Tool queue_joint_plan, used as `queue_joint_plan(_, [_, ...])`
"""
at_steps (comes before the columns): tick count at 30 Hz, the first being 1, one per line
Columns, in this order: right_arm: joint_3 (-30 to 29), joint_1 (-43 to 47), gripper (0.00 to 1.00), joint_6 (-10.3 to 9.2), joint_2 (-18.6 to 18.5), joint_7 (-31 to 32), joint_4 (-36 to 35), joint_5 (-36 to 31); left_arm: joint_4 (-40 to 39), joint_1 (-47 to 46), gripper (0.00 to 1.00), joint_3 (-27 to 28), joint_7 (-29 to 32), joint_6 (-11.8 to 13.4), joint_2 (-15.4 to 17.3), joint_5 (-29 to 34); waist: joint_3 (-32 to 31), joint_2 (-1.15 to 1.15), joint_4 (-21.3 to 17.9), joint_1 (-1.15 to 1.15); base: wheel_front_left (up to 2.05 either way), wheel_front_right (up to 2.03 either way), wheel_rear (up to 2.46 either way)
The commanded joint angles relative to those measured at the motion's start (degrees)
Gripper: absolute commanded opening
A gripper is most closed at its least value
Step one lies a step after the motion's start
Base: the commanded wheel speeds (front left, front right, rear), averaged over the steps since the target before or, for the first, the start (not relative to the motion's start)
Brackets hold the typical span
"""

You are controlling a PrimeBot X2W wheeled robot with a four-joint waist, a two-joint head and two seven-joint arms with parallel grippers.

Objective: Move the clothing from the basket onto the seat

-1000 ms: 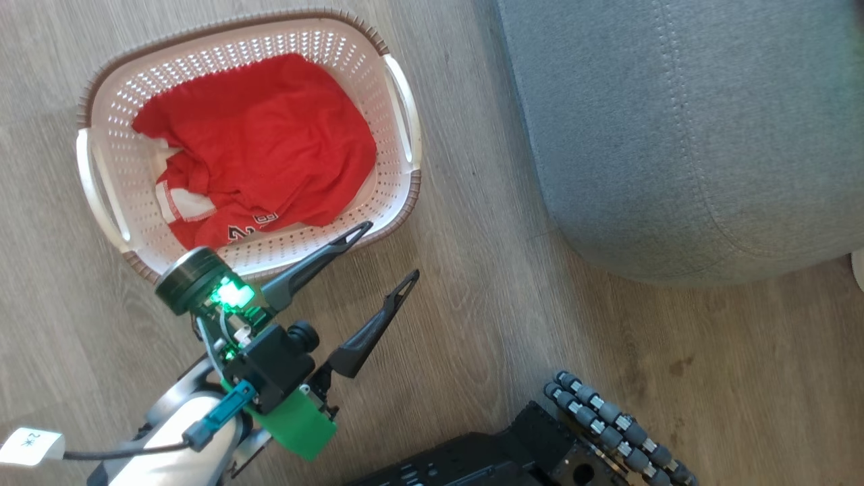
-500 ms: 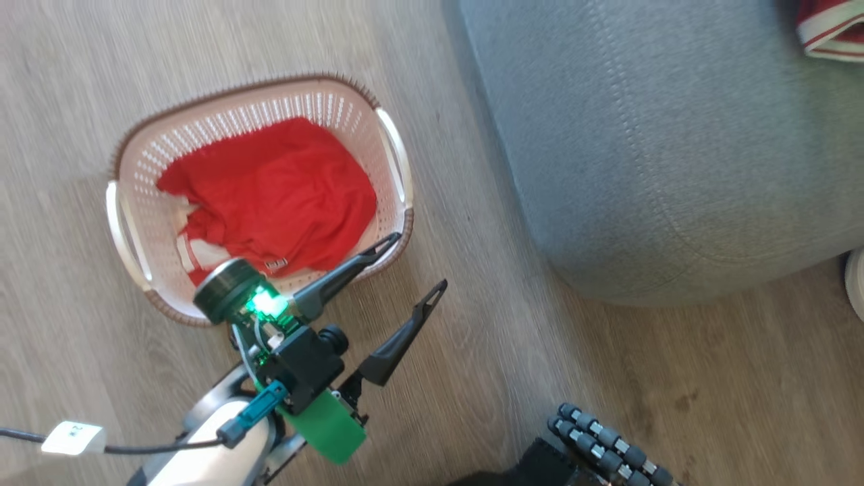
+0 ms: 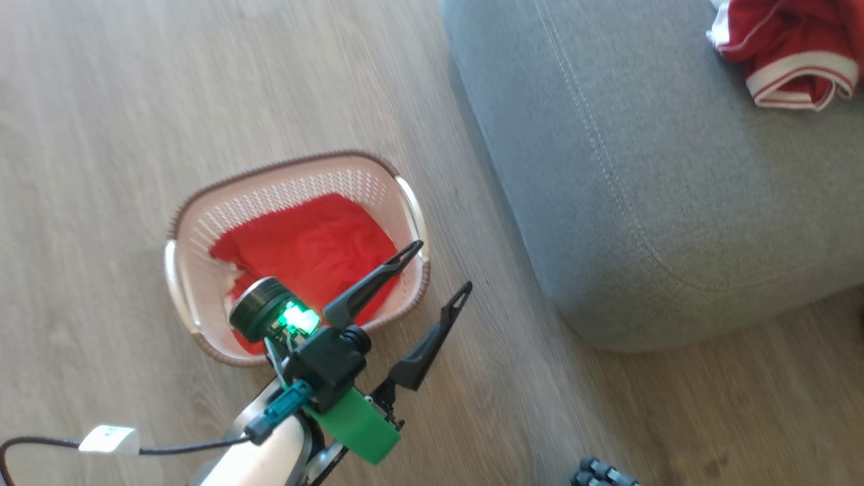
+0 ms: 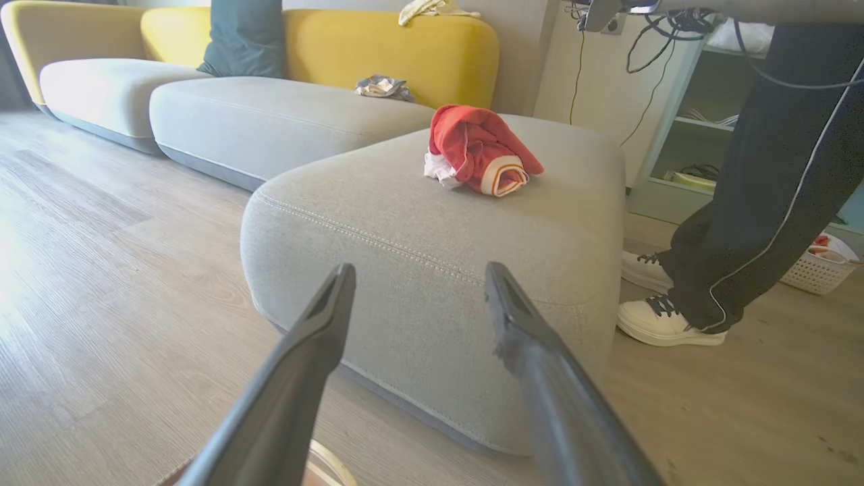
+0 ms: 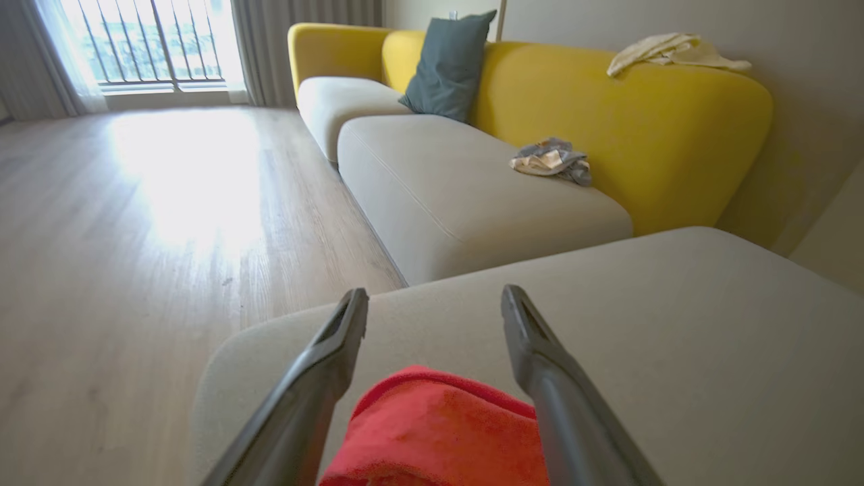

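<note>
Two grippers, both with jaws spread wide. Nearest in the head view, the left gripper (image 3: 442, 266) hangs above the wooden floor (image 3: 135, 101) at the near end of the basket (image 3: 297, 189). One finger crosses over the basket's rim, the other reaches past it over bare boards, and nothing is gripped. A green light glows at its wrist.

The basket stands on the floor, near the seat (image 3: 641, 169) but not touching it. A crumpled red garment (image 3: 310, 243) lies inside, partly hidden by the wrist.

The right gripper (image 5: 435, 291) is over the top of the seat. A second red garment (image 4: 479, 145) shows low between its parted fingers; whether either finger touches the cloth cannot be told. From the left wrist camera that garment sits bunched on top of the seat, well in from the stitched edge, with a white and red striped cuff turned outward.

Beside the far side of the seat stands a person (image 4: 763, 175) in dark trousers and white shoes (image 4: 668, 324). Farther back runs a sofa (image 4: 391, 54) with grey cushions and a yellow back. It carries a blue-grey pillow (image 4: 246, 37), a small crumpled cloth (image 4: 383, 86) on the cushion and a pale cloth (image 5: 675, 50) draped over the back.
</note>
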Motion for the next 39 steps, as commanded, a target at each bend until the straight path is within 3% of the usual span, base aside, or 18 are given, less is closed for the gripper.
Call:
queue_joint_plan(1, [1.01,1.15,1.00,0.40,-0.89,-0.59,-3.90,1.55,-1.52,0.16,1.00,2.43,-0.28,0.07,-0.73,-0.32,-2.48,0.00,1.37,0.00,0.00,0.00,0.00])
queue_joint_plan(7, [2.45,9.89,1.00,0.40,-3.08,-0.60,-20.64,7.91,-0.67,1.60,1.00,8.48,-0.28,0.96,-3.76,-0.89,-5.98,0.00,3.59,0.00,0.00,0.00,0.00])
queue_joint_plan(10, [2.09,14.41,1.00,0.40,-2.36,-0.17,-27.93,8.60,-0.55,2.12,1.00,12.76,-0.28,2.79,-5.41,-1.01,-7.51,0.00,5.15,0.00,0.00,0.00,0.00])
queue_joint_plan(15, [0.69,21.59,1.00,0.40,3.61,0.88,-38.68,13.31,-0.77,3.60,1.00,18.36,-0.28,4.92,-7.34,-0.90,-9.90,0.00,7.82,0.00,0.00,0.00,0.00])
queue_joint_plan(19, [2.00,27.25,1.00,0.40,6.48,0.45,-44.82,11.46,-0.58,4.78,1.00,21.10,-0.28,5.50,-8.19,-0.81,-11.56,0.00,10.03,0.00,0.00,0.00,0.00])
queue_joint_plan(25, [4.00,37.31,1.00,0.40,11.55,-2.49,-48.91,10.07,1.12,6.14,1.00,23.45,-0.28,6.89,-8.73,-0.09,-13.70,0.00,13.36,0.00,0.00,0.00,0.00])
queue_joint_plan(39, [4.92,55.81,1.00,0.40,19.47,-11.97,-44.93,4.02,3.61,9.79,1.00,24.34,-0.28,11.77,-8.86,-0.15,-15.31,0.00,17.78,0.00,0.00,0.00,0.00])
